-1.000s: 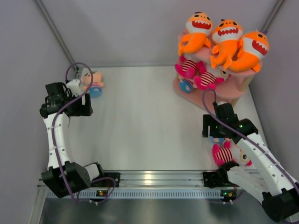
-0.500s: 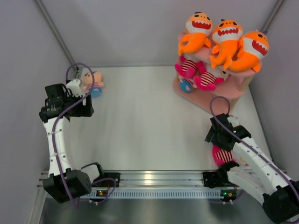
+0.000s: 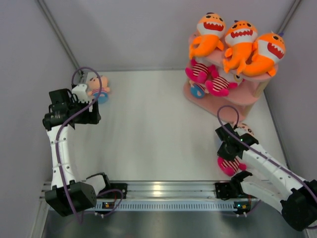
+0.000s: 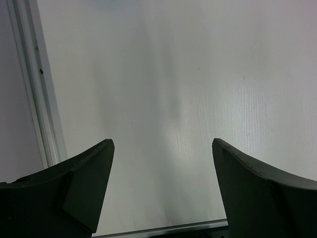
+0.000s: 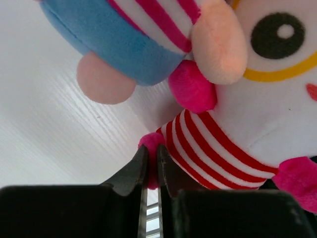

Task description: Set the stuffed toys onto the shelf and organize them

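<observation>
The pink shelf (image 3: 233, 101) stands at the far right. Three orange sharks (image 3: 241, 42) lie on its top board, with pink-striped dolls (image 3: 210, 79) on the board below and a blue toy (image 3: 197, 90) lower still. My right gripper (image 5: 152, 159) is shut on a pink limb of a white-faced striped doll (image 5: 233, 129), and a blue-bodied doll (image 5: 119, 44) lies against that doll. From above, my right arm hides most of that striped doll (image 3: 228, 166). My left gripper (image 4: 161, 153) is open over bare table, next to a pink-faced blue doll (image 3: 98, 87).
Grey walls close in the white table (image 3: 148, 129) on the left, back and right. A metal rail (image 3: 163, 191) carrying both arm bases runs along the near edge. A peach toy head (image 3: 244, 130) peeks out beside my right arm.
My right gripper dropped toward the near edge and closed on the striped doll's pink limb. The doll shifted left. The left arm has hardly moved.
</observation>
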Robot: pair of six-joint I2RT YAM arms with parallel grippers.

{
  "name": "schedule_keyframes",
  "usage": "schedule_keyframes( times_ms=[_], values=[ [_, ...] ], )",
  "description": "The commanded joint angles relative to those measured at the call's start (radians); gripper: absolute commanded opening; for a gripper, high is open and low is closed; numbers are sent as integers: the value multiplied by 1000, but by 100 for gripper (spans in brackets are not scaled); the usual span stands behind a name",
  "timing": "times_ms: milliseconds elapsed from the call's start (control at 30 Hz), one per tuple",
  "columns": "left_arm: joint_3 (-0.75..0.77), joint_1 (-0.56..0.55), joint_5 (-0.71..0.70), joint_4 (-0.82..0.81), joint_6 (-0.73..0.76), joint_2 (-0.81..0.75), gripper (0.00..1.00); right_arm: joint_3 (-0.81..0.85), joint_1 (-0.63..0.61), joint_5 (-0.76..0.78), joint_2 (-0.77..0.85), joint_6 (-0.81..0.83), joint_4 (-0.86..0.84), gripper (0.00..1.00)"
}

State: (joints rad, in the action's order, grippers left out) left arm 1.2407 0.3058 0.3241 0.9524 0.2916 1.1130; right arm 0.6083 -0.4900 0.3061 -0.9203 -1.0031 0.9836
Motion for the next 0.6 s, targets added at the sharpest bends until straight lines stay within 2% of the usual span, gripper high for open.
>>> schedule_keyframes(
  times_ms=[0,67,200,267,300,333,400,433,500,567],
  values=[
    [11,-5,6,-6,20,-30,86,-11,-21,-30,8,-26,-65,4],
    [11,-5,6,-4,23,-33,86,-36,-19,-76,17,-19,-101,0],
    [9,-5,6,-3,23,-30,86,-71,-54,-258,0,4,-374,0],
    [11,-5,3,-3,24,-27,86,-12,-149,-257,-53,38,-436,0],
    [9,-5,1,-4,24,-27,86,25,-195,-249,-134,93,-462,0],
    [11,-5,0,-4,24,-27,86,115,-288,-236,-181,127,-473,0],
    [6,-5,-2,-4,26,-27,86,210,-372,-239,-279,251,-494,0],
    [5,-5,-2,-4,26,-28,86,297,-434,-266,-376,297,-534,0],
    [0,-5,-7,-4,26,-30,86,379,-476,-301,-516,436,-583,0],
    [0,-5,-19,-4,30,-28,86,479,-507,-419,-603,529,-657,0]
  ],
)
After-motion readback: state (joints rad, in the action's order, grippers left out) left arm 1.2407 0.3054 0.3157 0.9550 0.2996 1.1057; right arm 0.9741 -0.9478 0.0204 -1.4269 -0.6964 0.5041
